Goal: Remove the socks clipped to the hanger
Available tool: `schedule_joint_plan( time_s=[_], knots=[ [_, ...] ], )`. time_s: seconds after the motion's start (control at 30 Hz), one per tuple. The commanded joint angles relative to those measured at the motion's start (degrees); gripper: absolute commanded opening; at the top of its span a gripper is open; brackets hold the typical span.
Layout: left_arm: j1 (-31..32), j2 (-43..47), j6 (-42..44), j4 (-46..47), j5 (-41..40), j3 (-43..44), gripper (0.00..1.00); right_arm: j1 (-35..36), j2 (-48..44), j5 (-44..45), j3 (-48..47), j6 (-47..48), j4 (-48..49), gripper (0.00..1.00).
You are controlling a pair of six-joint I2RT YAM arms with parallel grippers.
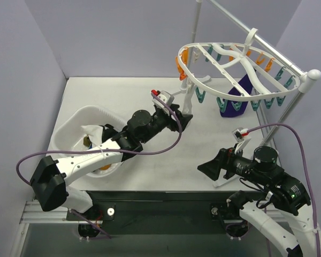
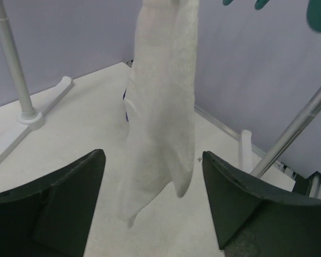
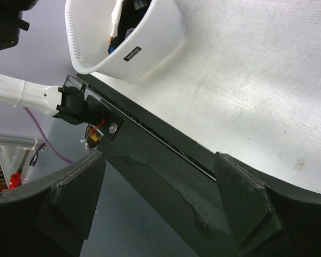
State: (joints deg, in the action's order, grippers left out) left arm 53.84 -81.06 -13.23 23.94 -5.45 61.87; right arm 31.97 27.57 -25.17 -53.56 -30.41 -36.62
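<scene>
The white hanger point(image 1: 222, 58) hangs from a rail at the back right, with teal clips point(image 1: 267, 101) and orange clips point(image 1: 183, 56). A white sock point(image 1: 188, 99) hangs from its near left side and a dark purple sock point(image 1: 235, 99) from its middle. My left gripper point(image 1: 184, 122) is open at the lower part of the white sock. In the left wrist view the white sock point(image 2: 163, 107) dangles between and beyond the spread fingers of the left gripper point(image 2: 152, 160), untouched. My right gripper point(image 1: 208, 167) is open and empty near the table's front edge; the right wrist view shows it open point(image 3: 160, 166).
A white perforated tub point(image 1: 69, 126) at the left holds a white sock point(image 1: 93, 131) and others; it shows in the right wrist view point(image 3: 144, 48). The stand's poles point(image 2: 13, 64) point(image 2: 299, 123) flank the white sock. The right post point(image 1: 289, 107) stands behind my right arm.
</scene>
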Motion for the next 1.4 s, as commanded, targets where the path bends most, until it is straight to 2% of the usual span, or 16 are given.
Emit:
schedule_joint_plan(
  time_s=[0.0, 0.07, 0.13, 0.17, 0.3, 0.5, 0.67, 0.9, 1.17, 1.37],
  knots=[
    [0.0, -0.9, -1.4, 5.5, 3.2, 5.2, 0.69, 0.1, 0.0, 1.3, -1.5, -0.4, 0.5, 0.84],
    [0.0, -0.9, -2.2, 5.4, 4.7, 5.7, 0.42, 0.2, 0.0, 1.4, -1.5, -0.4, 0.4, 0.84],
    [0.0, -0.8, -3.0, 4.5, 5.5, 6.5, 0.26, 0.1, 0.0, 2.1, -1.6, -0.3, 0.3, 0.84],
    [0.0, -0.6, -3.5, 4.0, 8.0, 6.8, 0.14, 0.1, 0.0, 2.7, -1.6, -0.3, 0.2, 0.84],
    [0.0, -0.4, -8.3, 2.0, 12.3, 7.9, 0.00, 0.2, 0.3, 5.0, -1.4, -0.5, 0.0, 0.84],
    [0.0, 0.0, -16.9, 2.4, 20.9, 8.0, 0.00, 0.1, 1.2, 11.3, -2.7, -1.6, -0.3, 0.83],
    [0.2, -0.3, -25.3, 7.8, 26.6, 6.3, 0.00, 0.1, 2.8, 15.1, -5.8, -0.9, -0.9, 0.83],
    [1.8, -0.2, -33.3, 12.5, 30.0, 4.1, 0.00, 0.2, 5.7, 12.5, -6.6, 0.4, 0.8, 0.85],
    [5.1, -2.2, -36.8, 15.2, 31.0, 4.1, 0.00, 0.3, 5.7, 5.3, -4.8, 0.4, 7.5, 0.88],
    [6.8, -2.8, -38.2, 15.8, 31.2, 4.1, 0.00, 0.3, 5.7, 5.0, -3.3, 0.7, 8.0, 0.83]
  ],
)
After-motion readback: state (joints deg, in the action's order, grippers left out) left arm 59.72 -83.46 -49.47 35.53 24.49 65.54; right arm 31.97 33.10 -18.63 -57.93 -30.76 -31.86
